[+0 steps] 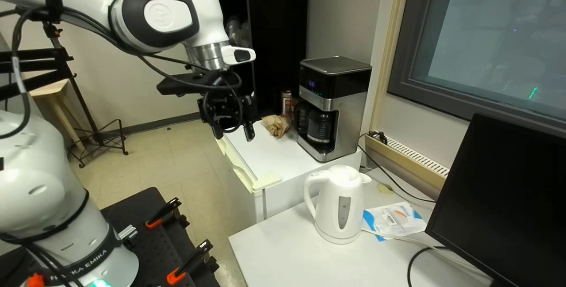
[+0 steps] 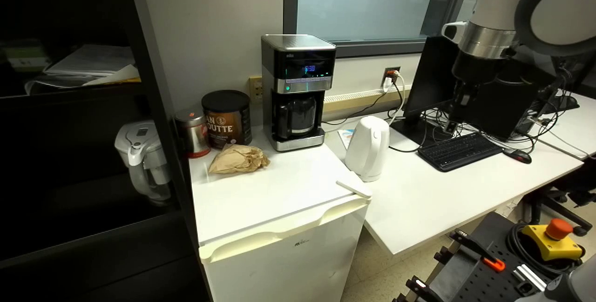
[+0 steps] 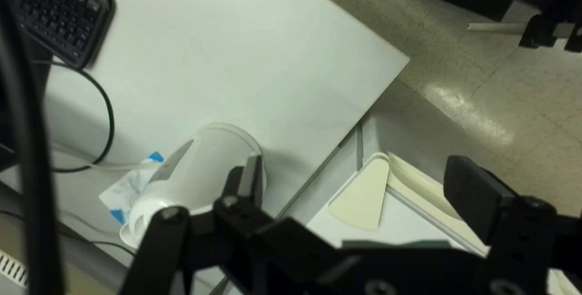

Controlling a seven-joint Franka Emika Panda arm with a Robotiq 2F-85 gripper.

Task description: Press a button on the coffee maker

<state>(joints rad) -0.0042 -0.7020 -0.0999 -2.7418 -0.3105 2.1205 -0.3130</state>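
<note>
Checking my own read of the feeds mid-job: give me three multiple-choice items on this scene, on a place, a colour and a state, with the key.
1. Where does the coffee maker stand?
A) on the desk by the mouse
B) inside the black shelving
C) on the low white unit

2. What colour is the kettle?
A) white
B) red
C) yellow

3. How is the gripper?
A) shut, empty
B) open, fingers apart
C) shut on the kettle

1 C: both exterior views show it on top of that unit.
2 A: it looks white in both exterior views.
3 B: the wrist view shows the fingers spread, with nothing gripped.
</note>
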